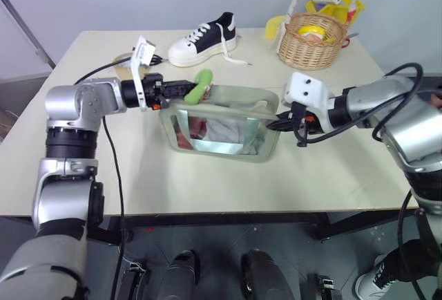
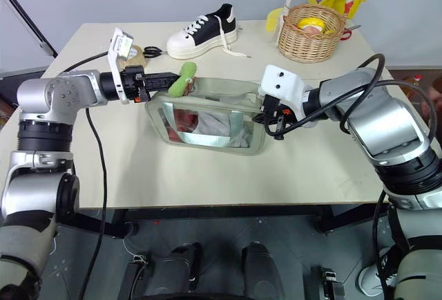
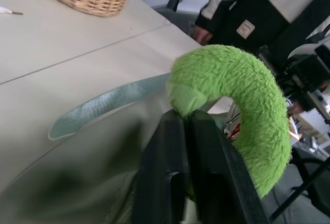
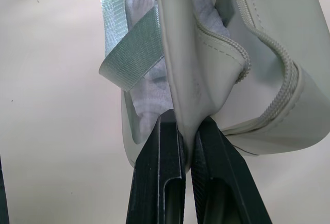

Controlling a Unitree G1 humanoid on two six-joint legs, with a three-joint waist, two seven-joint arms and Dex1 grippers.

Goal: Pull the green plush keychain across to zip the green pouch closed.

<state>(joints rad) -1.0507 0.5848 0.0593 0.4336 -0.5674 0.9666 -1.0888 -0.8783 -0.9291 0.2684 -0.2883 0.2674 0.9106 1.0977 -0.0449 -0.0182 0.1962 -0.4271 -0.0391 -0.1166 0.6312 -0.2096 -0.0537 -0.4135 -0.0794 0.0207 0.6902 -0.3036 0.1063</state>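
Between left gripper (image 3: 188, 131) fingers: green plush keychain (image 3: 242, 105), on green pouch (image 1: 221, 124).

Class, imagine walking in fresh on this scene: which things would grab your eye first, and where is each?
The green plush keychain stands out, pinched in the left claw at the left end of the green pouch, mid-table. The right claw is shut on the pouch's right end. Behind sit a black-and-white sneaker and a wicker basket.

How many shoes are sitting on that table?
1. A white sneaker with black trim lies at the far side of the table, beyond the green pouch and left of the wicker basket. Others may be hidden.
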